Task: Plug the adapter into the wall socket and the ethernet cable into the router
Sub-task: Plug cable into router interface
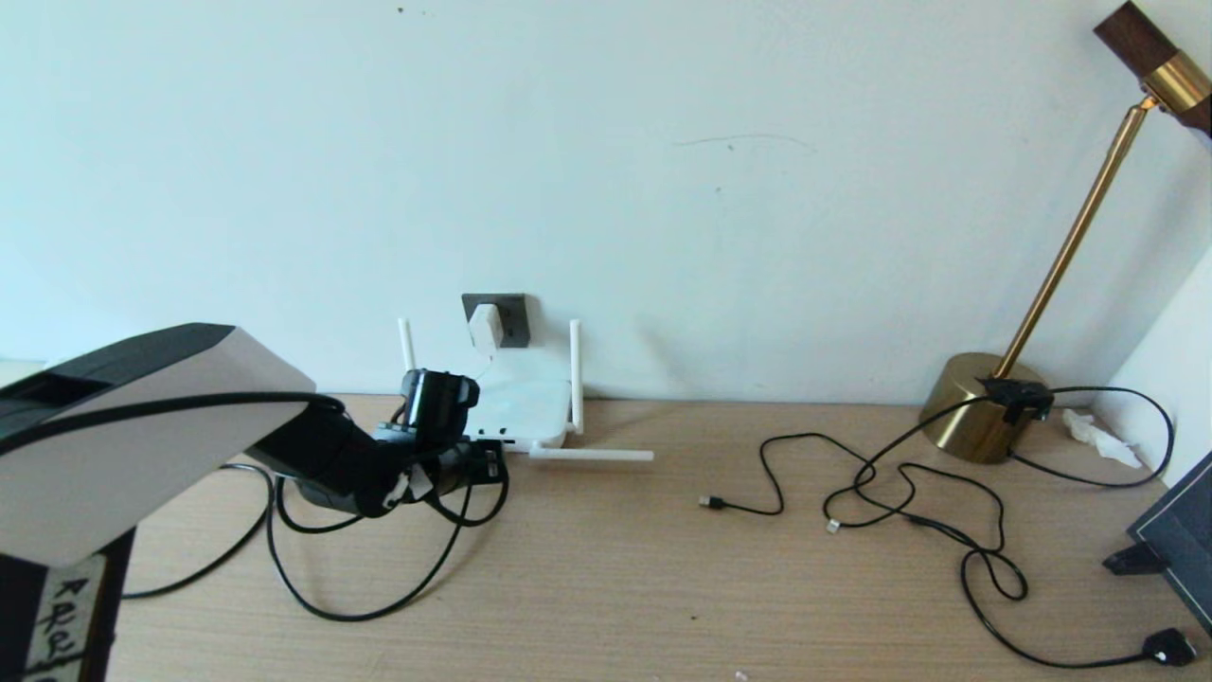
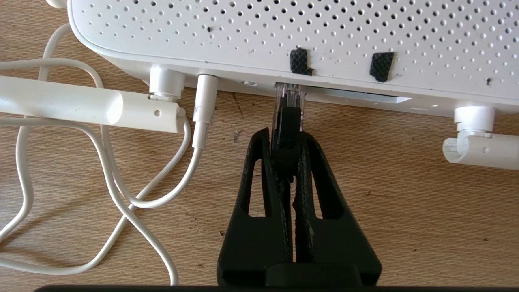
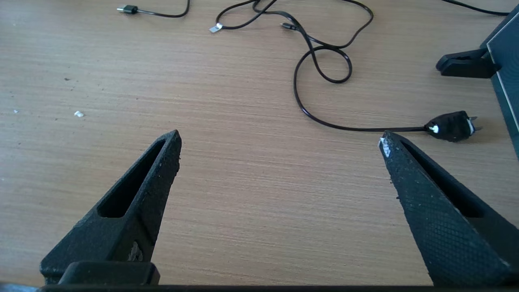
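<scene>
The white router [image 1: 525,407] lies flat against the wall, one antenna [image 1: 592,456] folded down on the table. Above it the white adapter [image 1: 485,327] sits in the dark grey wall socket [image 1: 512,318], and its white cord [image 2: 121,194] runs into the router [image 2: 284,36]. My left gripper [image 2: 286,138] is shut on the black connector of the ethernet cable [image 2: 287,129]. The connector's clear tip [image 2: 288,91] is in the mouth of a front port. The black cable [image 1: 360,611] loops back over the table. My right gripper [image 3: 279,140] hangs open over bare wood.
A brass lamp [image 1: 985,407] stands at the back right. Thin black cables [image 1: 909,493] sprawl before it, ending in a black plug [image 3: 452,125]. A dark panel on a stand [image 1: 1179,540] is at the right edge. Crumpled white paper [image 1: 1098,438] lies by the lamp.
</scene>
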`<state>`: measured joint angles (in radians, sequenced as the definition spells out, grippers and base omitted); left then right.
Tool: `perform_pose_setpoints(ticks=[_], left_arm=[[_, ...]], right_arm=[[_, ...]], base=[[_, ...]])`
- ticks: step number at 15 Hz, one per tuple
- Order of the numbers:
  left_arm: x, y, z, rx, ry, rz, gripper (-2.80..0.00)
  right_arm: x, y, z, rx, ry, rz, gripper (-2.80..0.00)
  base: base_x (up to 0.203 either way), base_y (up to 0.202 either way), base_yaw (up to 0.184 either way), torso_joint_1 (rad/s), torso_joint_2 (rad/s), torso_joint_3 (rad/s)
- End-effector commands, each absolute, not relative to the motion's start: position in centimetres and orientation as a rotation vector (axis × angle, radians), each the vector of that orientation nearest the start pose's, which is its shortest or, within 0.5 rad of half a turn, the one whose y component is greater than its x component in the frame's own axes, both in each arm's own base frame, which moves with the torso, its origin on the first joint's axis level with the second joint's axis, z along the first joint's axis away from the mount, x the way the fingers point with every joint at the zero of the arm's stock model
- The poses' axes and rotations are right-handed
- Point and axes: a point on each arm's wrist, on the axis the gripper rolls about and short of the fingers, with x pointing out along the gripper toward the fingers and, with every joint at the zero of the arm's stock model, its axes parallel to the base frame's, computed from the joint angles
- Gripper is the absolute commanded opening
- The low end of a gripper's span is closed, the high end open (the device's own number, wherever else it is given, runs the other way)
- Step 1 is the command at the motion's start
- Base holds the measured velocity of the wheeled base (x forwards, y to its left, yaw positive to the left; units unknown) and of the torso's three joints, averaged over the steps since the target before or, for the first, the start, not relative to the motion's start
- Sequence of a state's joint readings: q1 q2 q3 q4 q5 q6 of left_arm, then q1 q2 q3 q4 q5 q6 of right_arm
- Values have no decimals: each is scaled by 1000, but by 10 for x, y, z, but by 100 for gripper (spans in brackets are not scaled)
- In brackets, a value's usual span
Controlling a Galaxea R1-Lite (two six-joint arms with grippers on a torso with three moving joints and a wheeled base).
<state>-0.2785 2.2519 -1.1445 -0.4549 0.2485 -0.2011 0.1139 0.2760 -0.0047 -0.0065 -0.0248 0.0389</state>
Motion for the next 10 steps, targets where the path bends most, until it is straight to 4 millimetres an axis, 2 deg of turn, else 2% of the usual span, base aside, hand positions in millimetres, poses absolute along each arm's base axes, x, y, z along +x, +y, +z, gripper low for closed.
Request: perform_pose_setpoints(ticks=[1, 5, 8, 10], left_arm=[[401, -109, 49, -26, 627, 35, -280], [397, -112, 48, -21, 634, 29, -280], [396, -112, 49, -20, 634, 29, -280], [396, -112, 50, -22, 631, 29, -280]], right_arm=[[-1, -1, 80, 22, 265, 78, 0], [-1, -1, 80, 22, 263, 74, 0], [-1, 0, 80, 5, 284, -81, 0], [-1, 0, 80, -23, 298, -95, 0]], base=[[0, 0, 0, 0, 0, 0], [0, 0, 0, 0, 0, 0], [0, 0, 0, 0, 0, 0], [0, 0, 0, 0, 0, 0]])
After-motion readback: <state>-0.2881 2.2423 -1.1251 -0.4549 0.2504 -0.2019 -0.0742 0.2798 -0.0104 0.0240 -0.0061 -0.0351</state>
